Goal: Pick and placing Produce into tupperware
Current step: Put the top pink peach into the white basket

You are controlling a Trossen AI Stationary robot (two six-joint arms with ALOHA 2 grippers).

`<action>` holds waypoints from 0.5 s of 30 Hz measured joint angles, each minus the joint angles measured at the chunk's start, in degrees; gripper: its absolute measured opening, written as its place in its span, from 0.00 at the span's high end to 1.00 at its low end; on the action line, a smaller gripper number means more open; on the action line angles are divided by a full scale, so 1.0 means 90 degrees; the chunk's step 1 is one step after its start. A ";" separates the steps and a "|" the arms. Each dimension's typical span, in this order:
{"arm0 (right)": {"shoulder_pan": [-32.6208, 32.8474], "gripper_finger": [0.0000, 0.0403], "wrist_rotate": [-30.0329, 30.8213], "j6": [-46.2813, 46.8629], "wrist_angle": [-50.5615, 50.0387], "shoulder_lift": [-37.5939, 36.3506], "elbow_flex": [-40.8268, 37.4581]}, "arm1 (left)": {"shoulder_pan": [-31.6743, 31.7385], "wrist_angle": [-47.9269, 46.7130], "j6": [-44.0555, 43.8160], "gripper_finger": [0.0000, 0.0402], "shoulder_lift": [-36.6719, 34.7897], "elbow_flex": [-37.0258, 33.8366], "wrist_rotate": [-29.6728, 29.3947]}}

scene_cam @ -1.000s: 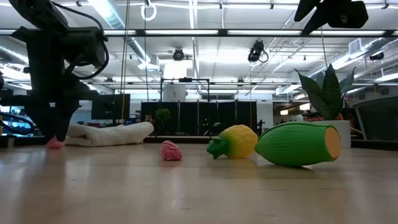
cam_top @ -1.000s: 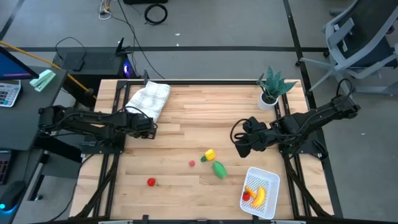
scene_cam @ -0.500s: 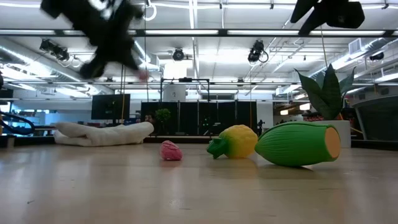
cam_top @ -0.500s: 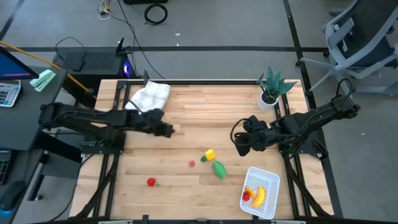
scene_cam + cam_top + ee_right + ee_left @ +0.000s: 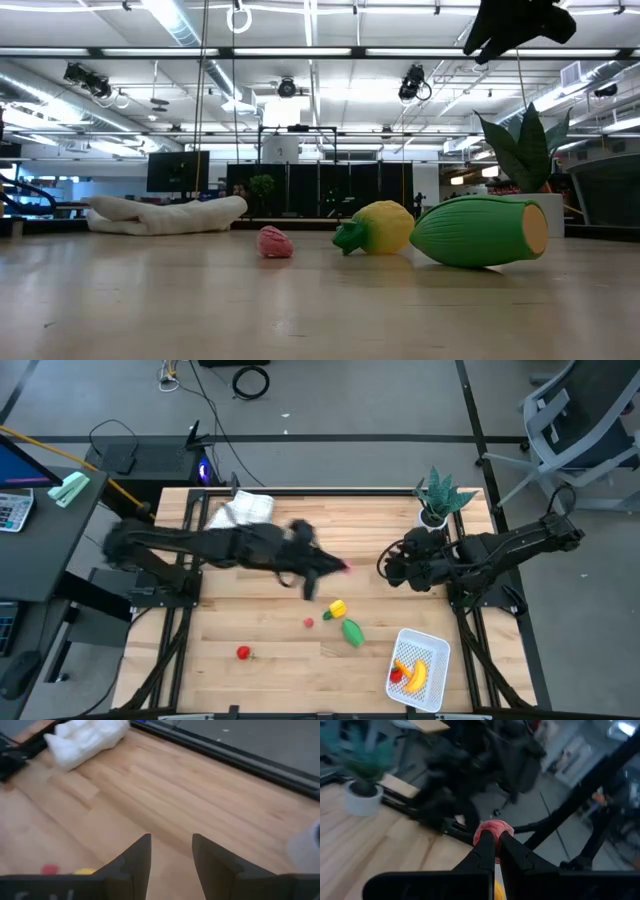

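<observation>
My left gripper [image 5: 343,568] reaches over the table's middle, raised, shut on a small pink-red piece [image 5: 492,829]. My right gripper [image 5: 392,567] hovers open and empty to its right, near the plant; it also shows in its wrist view [image 5: 171,840]. On the table lie a yellow pepper [image 5: 337,608], a green oblong piece [image 5: 352,632] and two tiny red pieces [image 5: 309,623] [image 5: 243,652]. The white basket [image 5: 437,652] at the near right holds a yellow banana [image 5: 415,678] and a red piece [image 5: 397,675]. My left gripper pinches the small pink-red piece [image 5: 491,826] between its two fingertips [image 5: 485,842]. The piece sits at the fingers' free ends, lifted clear of the table.
A white cloth [image 5: 243,510] lies at the far left. A green spiky plant in a white pot [image 5: 437,500] stands at the far right, close to my right arm. Bare wood shows between the cloth and the produce.
My left gripper has risen from the table near the cloth and swept fast toward the table's right, carrying the small pink-red piece lifted clear. My right gripper has moved a little toward the far edge.
</observation>
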 joint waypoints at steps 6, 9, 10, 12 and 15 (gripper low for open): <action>-0.0341 0.63 0.0039 -0.0309 -0.1194 -0.0325 0.0000 | -0.0207 -0.0118 0.0276 0.97 0.2096 0.1759 0.1149; -0.0512 0.63 0.0058 -0.0321 -0.1918 -0.0534 0.0000 | -0.0310 -0.0121 0.0197 0.97 0.2974 0.2499 0.1488; -0.0554 0.63 0.0055 -0.0318 -0.2113 -0.0609 0.0000 | -0.0336 -0.0090 0.0137 0.97 0.3245 0.2722 0.1550; -0.0623 0.63 0.0028 -0.0315 -0.2300 -0.0771 0.0000 | -0.0397 -0.0136 0.0119 0.97 0.3750 0.3100 0.1674; -0.0648 0.63 -0.0125 -0.0331 -0.2256 -0.1020 0.0000 | -0.0467 -0.0076 0.0137 0.97 0.4412 0.3543 0.1804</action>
